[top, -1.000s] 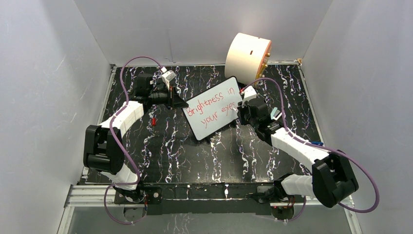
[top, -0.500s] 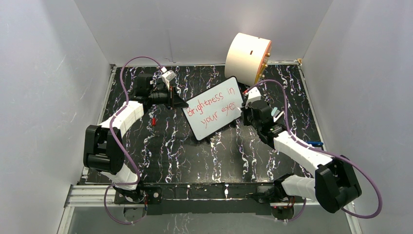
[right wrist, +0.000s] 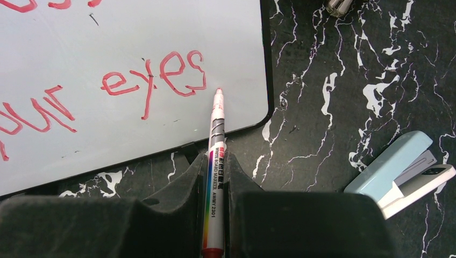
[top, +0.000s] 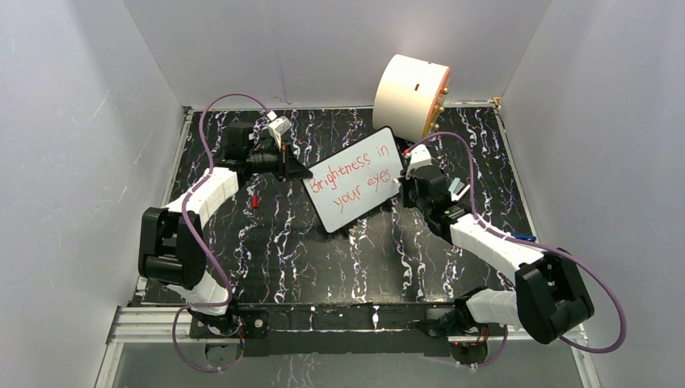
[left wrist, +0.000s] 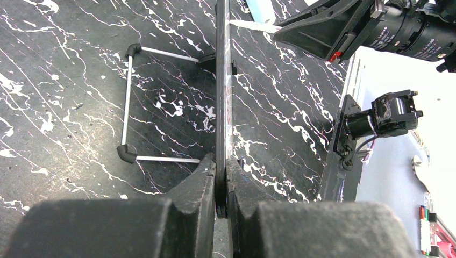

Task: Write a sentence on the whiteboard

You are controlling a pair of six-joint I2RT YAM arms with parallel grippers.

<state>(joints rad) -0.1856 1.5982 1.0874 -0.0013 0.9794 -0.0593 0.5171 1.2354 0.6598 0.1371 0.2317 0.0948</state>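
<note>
The left claw (left wrist: 220, 166) is pinched shut on the near edge of the small white rectangular whiteboard with a thin black rim (left wrist: 221, 80), which runs edge-on straight ahead of its fingers. A thin white wire stand with black corner caps (left wrist: 128, 102) rests on the black white-veined marble-pattern counter (left wrist: 64, 64), just left of that claw and against the board's back.

The right claw (right wrist: 215, 161) is closed on a white whiteboard marker with a rainbow stripe (right wrist: 216, 129), which points forward from between its fingers. The marker's red tip lies over the board (right wrist: 134, 43) just right of the last letter of the red handwritten sentence (right wrist: 156, 80); I cannot tell whether it touches. A pale blue stapler (right wrist: 398, 166) lies on the counter to the right of this claw.

From above, the sentence (top: 353, 176) reads "Brightness in your eyes" between the two claws, and a big cream cylinder (top: 408, 89) stands beyond the right claw (top: 401, 184).
</note>
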